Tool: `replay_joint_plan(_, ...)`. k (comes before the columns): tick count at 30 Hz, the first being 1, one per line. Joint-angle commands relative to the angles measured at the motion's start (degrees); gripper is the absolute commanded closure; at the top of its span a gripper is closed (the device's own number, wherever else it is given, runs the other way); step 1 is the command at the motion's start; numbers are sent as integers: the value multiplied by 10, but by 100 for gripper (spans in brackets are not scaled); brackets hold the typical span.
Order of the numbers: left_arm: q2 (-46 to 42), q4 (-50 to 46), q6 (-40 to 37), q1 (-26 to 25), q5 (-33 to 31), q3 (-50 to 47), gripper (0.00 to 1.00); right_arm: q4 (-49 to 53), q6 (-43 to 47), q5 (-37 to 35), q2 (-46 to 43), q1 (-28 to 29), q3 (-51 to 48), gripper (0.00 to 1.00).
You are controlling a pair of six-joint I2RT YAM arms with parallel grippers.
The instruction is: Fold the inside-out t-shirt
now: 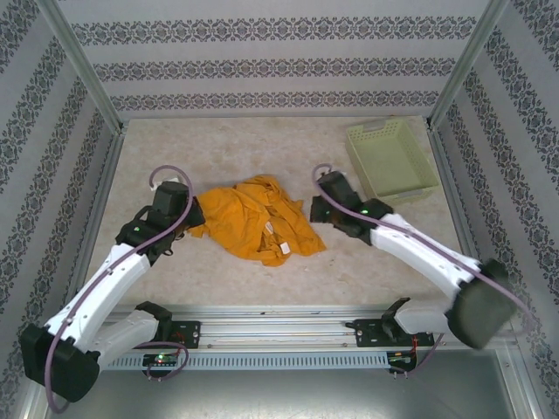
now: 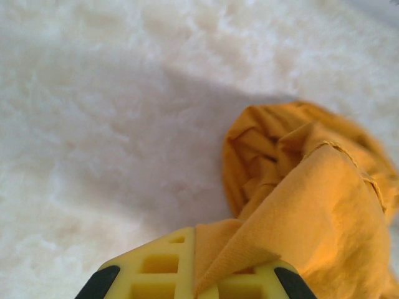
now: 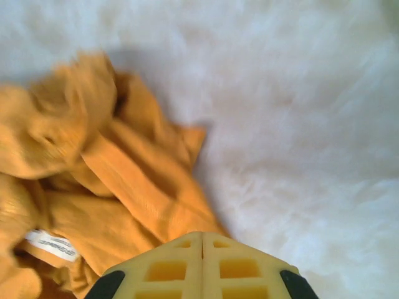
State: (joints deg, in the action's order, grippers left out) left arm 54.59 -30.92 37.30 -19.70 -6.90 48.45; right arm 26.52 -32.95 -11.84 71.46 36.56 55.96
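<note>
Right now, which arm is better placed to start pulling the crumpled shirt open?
Left. The left gripper pinches a fold of the t-shirt; the right gripper sits shut and empty beside it.

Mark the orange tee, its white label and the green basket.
crumpled orange-yellow cloth t-shirt (image 1: pixel 249 218), top view, middle of the heap
white sewn label (image 3: pixel 53 244), right wrist view, label centre
pale green plastic basket (image 1: pixel 391 161), top view, bare floor

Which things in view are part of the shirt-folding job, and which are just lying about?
Job: inside-out t-shirt; left gripper, jaws shut on it; right gripper, jaws shut at its edge.
Lying about: green basket, far right, apart from the shirt.
</note>
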Motion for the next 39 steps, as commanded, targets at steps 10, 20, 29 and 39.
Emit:
replay_joint_plan(10,-55,-31,-27,10,-15,48,100,-2,24,36,-97,62,-30,66)
replay_joint_plan(20,-46,-58,-26,16,-57,29,100,-139,-32,43,157,239,16,43)
replay_joint_plan(29,-61,-60,-26,35,-55,12,100,-137,-67,63,352,307,162,41)
replay_joint_plan(39,-81,-54,-19,48,-42,1,100,-70,-93,38,453,293,228,46)
